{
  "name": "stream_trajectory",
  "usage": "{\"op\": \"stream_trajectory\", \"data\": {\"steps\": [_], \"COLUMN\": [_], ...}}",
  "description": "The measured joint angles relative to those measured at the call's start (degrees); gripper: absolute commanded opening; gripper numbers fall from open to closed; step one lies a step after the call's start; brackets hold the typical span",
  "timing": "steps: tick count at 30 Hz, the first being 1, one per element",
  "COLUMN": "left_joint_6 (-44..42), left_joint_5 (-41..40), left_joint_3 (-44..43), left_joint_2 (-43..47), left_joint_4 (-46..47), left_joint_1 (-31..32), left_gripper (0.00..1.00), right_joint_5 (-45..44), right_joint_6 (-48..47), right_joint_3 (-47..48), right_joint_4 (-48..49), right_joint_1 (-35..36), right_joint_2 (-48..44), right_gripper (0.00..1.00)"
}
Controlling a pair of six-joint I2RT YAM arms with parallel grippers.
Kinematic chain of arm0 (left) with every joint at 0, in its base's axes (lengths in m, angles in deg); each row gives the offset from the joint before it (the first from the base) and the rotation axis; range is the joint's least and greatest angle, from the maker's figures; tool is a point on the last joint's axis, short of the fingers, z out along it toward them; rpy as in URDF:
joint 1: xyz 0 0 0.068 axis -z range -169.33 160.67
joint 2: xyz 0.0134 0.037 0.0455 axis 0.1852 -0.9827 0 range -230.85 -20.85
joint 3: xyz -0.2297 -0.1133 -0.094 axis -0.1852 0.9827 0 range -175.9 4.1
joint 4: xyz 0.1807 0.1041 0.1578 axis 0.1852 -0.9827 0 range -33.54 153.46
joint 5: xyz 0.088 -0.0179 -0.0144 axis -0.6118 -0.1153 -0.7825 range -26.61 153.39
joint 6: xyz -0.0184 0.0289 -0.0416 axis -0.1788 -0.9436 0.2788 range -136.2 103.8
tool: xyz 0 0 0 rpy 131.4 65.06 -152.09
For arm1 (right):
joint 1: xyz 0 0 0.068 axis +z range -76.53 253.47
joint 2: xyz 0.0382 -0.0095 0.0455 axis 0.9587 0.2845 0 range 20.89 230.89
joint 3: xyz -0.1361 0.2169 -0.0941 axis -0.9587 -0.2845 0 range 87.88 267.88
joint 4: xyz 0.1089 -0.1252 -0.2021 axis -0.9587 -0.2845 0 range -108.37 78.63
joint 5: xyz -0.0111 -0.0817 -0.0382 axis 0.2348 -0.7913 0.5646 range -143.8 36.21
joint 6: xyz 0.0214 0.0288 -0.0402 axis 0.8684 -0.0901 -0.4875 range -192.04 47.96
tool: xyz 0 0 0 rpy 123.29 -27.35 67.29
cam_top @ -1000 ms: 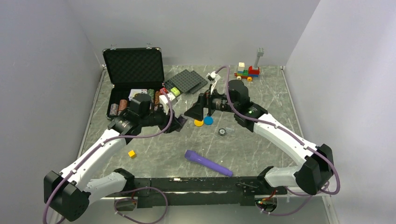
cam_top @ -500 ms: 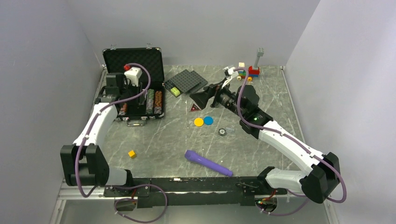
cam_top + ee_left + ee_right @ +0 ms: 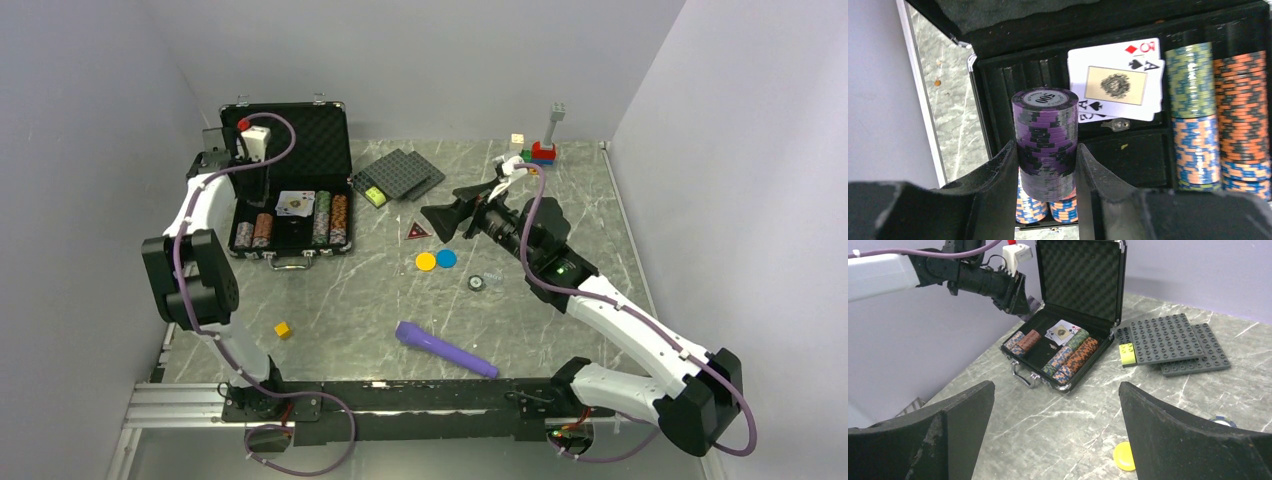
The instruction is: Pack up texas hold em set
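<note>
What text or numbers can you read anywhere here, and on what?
"500": top chip of the purple chip stack.
"A" with a spade: top playing card.
"3" with a red diamond: second card, beneath it.
Sign on the dark red triangle: too small to read.

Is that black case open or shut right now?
Open. The lid of the case stands upright at the back, with chip stacks and playing cards visible inside.

Robot lab: bare enclosure walls (image 3: 420,60), marbled tabletop (image 3: 350,300).
</note>
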State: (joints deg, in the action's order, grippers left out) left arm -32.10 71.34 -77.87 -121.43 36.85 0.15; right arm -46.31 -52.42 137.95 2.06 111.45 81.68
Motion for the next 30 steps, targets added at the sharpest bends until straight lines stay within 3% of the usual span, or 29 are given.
{"op": "stream_trajectory", "data": {"steps": [16, 30], "left_joint_6": [-0.4, -0.4], "left_joint_5": [-0.4, -0.5], "left_joint_3": [-6.4, -8.4], "left_joint_2": [-10.2, -13.6], "left_joint_4": [-4.9, -5.6], "left_joint_1": [-5.4, -5.5], "left_gripper": [0.0, 0.0], "right_joint_5": [0.1, 0.4], "right_joint_6": [-1.3, -1.3], "right_joint_3": [-0.6, -0.6], "right_joint_4": [0.0, 0.0], "right_joint_1": [0.0, 0.0], "right_joint_2": [0.0, 0.4], "right_gripper": [1.0, 1.0]}}
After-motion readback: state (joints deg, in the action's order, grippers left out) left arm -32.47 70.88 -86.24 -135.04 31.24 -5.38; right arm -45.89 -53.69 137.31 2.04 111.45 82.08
